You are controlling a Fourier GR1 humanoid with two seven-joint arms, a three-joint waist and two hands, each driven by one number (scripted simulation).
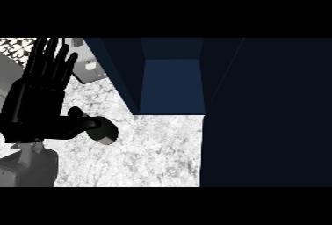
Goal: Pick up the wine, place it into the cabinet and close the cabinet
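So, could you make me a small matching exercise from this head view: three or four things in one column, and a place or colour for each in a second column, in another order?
Things:
1. left hand
2. cabinet
3. counter top
4. grey forearm

Descriptions:
A. white and grey marbled surface
B. dark blue, open, top centre of the view
C. black, fingers straight and pointing up, at the view's left
D. lower left corner, below the hand

Pairs: 1-C, 2-B, 3-A, 4-D
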